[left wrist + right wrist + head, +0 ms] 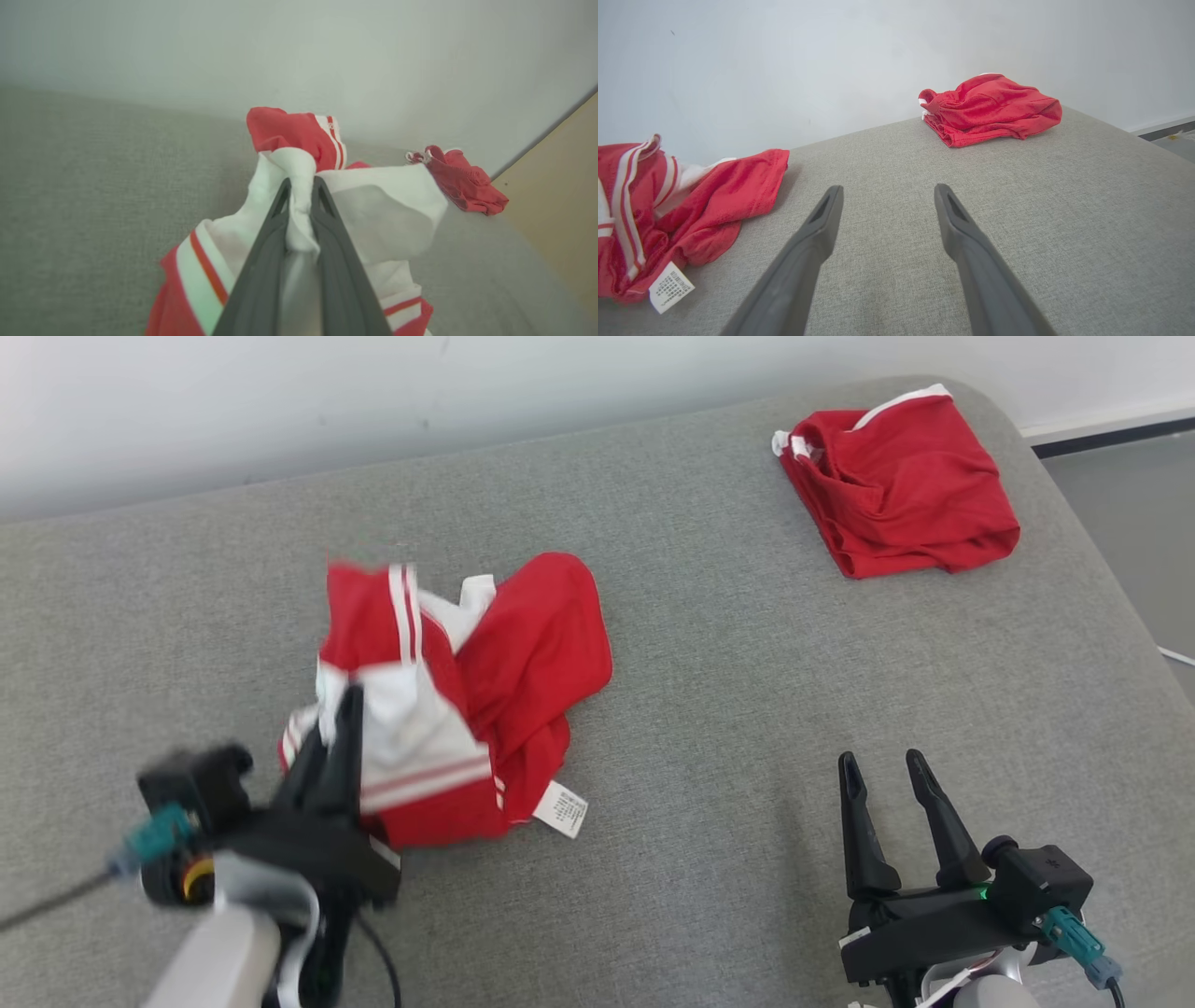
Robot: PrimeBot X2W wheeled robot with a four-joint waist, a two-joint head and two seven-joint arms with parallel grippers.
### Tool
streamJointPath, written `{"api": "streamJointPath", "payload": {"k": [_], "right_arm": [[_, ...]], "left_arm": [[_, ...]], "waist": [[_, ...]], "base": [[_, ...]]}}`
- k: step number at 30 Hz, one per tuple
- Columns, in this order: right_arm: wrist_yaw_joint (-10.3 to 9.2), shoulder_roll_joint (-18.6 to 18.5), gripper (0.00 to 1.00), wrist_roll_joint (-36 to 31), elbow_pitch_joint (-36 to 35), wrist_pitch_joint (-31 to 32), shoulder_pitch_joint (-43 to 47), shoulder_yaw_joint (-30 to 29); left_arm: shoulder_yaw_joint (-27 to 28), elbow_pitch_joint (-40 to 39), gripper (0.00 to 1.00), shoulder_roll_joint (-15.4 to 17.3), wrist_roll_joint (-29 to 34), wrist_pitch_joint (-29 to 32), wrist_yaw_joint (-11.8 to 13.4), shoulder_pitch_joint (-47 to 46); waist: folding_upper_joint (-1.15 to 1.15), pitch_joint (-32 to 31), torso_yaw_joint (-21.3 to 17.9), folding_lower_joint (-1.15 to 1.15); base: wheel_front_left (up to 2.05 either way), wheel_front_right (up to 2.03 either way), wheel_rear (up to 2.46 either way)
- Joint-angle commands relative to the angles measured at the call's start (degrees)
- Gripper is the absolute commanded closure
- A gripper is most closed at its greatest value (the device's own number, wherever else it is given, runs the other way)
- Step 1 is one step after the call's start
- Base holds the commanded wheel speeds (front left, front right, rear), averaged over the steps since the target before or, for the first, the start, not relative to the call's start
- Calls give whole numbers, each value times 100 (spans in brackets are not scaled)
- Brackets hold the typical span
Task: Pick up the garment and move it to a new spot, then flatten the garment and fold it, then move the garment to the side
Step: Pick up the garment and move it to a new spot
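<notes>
A crumpled red garment with white stripes and a white lining lies on the grey cushion at centre left, its white label sticking out at the front. My left gripper is shut on a bunch of its white fabric, lifted a little off the surface. The left wrist view shows the cloth pinched between both fingers. The same garment sits at the left of the right wrist view. My right gripper stands open over bare cushion at the lower right, holding nothing.
A second red garment, folded, lies at the far right corner of the grey cushion; it also appears as the folded garment. A pale wall runs behind. The cushion's right edge drops to a floor.
</notes>
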Motion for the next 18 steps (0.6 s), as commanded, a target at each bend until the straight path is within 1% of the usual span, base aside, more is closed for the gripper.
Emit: {"api": "streamJointPath", "payload": {"k": [1,4,5,6,8,12,18], "right_arm": [[-17,11,0,-41,12,-1,-21,-8],[-17,11,0,-84,25,-1,-29,-16],[-17,11,0,-103,28,-1,-22,-29],[-17,11,0,-112,30,-1,-9,-22],[-17,11,0,-143,25,-1,39,-35],[-17,12,0,-190,-8,-1,110,-40],[-17,12,0,-286,-77,-1,190,-72]], "left_arm": [[-33,116,100,42,70,-114,-22,189],[-144,379,100,43,190,-209,-22,346],[-173,443,57,43,256,-286,-9,347],[-182,495,0,33,297,-364,3,352],[-194,572,0,-13,330,-523,-8,380],[-134,581,0,23,485,-757,1,392],[80,406,0,72,953,-936,128,555]], "waist": [[0,-10,37,0],[0,-57,108,0],[0,-86,139,0],[0,-113,163,0],[0,-187,227,0],[0,-297,345,0],[0,-504,622,0]], "base": [[0,0,0],[0,0,0],[0,0,0],[0,0,0],[0,0,0],[0,0,0],[0,0,0]]}}
